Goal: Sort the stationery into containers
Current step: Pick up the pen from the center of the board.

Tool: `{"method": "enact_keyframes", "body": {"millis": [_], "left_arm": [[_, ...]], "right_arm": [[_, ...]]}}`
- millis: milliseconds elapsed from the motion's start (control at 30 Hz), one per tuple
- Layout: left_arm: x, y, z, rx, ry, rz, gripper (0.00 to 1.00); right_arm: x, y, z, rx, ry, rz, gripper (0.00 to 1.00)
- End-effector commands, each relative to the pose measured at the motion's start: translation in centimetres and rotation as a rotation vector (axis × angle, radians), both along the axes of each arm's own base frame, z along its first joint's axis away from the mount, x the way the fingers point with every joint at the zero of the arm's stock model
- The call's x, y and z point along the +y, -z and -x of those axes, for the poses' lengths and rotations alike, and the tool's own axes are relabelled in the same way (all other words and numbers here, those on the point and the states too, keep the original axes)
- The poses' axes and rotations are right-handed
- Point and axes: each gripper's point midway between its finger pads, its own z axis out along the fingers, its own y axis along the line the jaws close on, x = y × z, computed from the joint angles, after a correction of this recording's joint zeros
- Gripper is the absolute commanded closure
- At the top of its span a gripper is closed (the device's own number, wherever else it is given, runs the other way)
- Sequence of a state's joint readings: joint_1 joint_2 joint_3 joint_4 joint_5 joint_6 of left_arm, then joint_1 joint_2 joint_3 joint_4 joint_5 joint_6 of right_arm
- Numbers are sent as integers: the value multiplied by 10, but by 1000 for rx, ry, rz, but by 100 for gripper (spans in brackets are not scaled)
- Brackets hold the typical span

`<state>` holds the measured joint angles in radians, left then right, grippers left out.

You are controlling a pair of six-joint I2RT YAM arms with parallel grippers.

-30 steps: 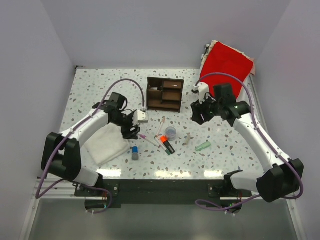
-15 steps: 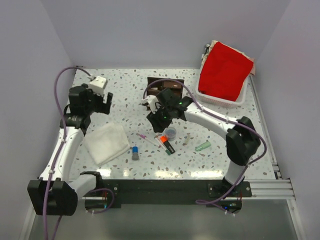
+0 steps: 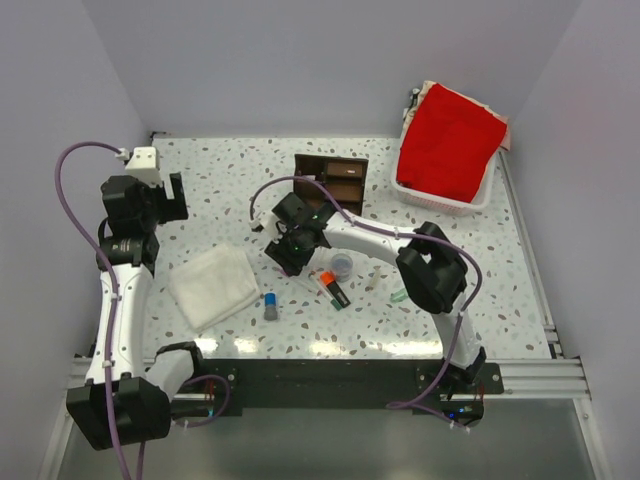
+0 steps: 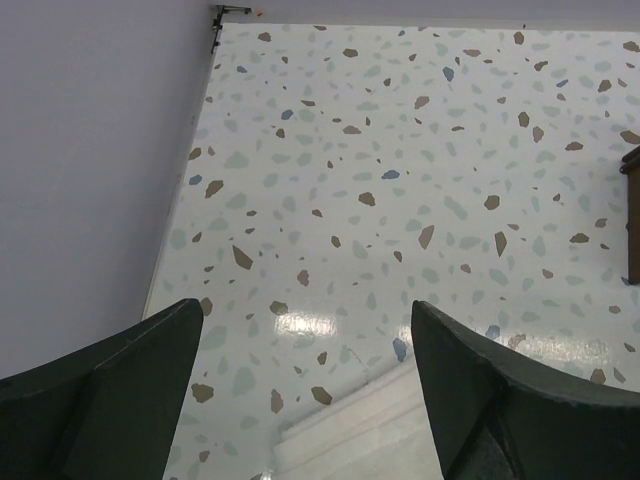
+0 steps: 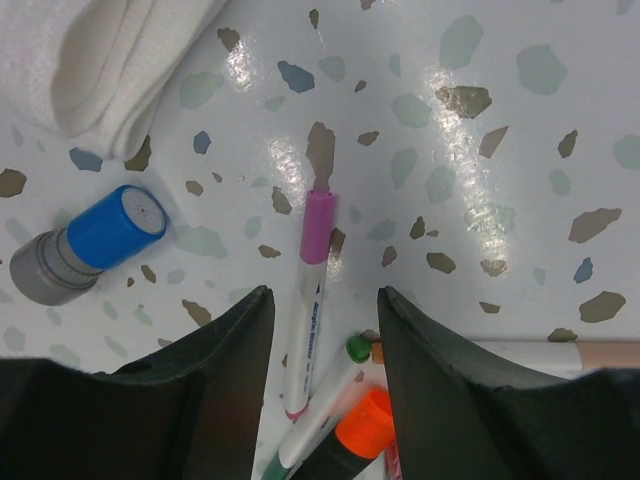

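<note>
The dark brown wooden organizer (image 3: 330,187) is standing upright toward the back of the speckled bench (image 3: 230,180), and the stationery is lying loose on the bench in front of it, on the side toward the arm bases.

The right end effector (image 5: 322,295) is hanging low over that cluster, in front of the organizer and a little to its left. Its two fingers are standing apart, one on each side of a purple-capped pen (image 5: 308,310), and they are gripping nothing. Around that pen:
- A green-tipped pen (image 5: 330,390) and the orange-and-black highlighter (image 5: 360,430) are lying just beside its lower end.
- The blue-capped grey stick (image 5: 90,245) is lying further out from the organizer, near the white folded cloth (image 3: 212,287).
- The small round bluish pot (image 3: 342,264) is sitting straight in front of the organizer.
- The mint-green piece (image 3: 399,295) is showing only partly, behind the right arm's elbow, in front of the organizer and to its right.

The left end effector (image 4: 305,305) is hovering well to the left of the organizer. It is spread wide and holding nothing, with bare bench and an edge of the cloth below it.

A white basket with red cloth (image 3: 450,130) is sitting to the organizer's right, at the back.
</note>
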<state>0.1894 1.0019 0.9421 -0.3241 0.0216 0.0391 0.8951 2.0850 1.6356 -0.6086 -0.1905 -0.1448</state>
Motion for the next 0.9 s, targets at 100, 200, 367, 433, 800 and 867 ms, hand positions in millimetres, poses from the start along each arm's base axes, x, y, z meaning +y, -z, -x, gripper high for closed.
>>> {"method": "enact_keyframes", "body": {"millis": [100,200,367,433,800,867], "left_arm": [[5,-14,-7,-52,-15,-25,10],[6,-16,-9,-62,-13,-32,9],[6,-15,-11,-60,-12,-31,9],[6,-13,-11,-59,-13,-29,9],[4,-10,-8,-54,-15,-16,9],[4,-10,-8,-54,-14,-14,9]], "right_arm": [[11,-1,-13,-84,-46,10,50],[11,5,-8,-88,-67,30,51],[13,13,1,-82,-84,38,51],[15,13,4,-86,-90,37,51],[11,30,14,-51,-55,64,53],[11,33,13,-53,-51,70,54]]}}
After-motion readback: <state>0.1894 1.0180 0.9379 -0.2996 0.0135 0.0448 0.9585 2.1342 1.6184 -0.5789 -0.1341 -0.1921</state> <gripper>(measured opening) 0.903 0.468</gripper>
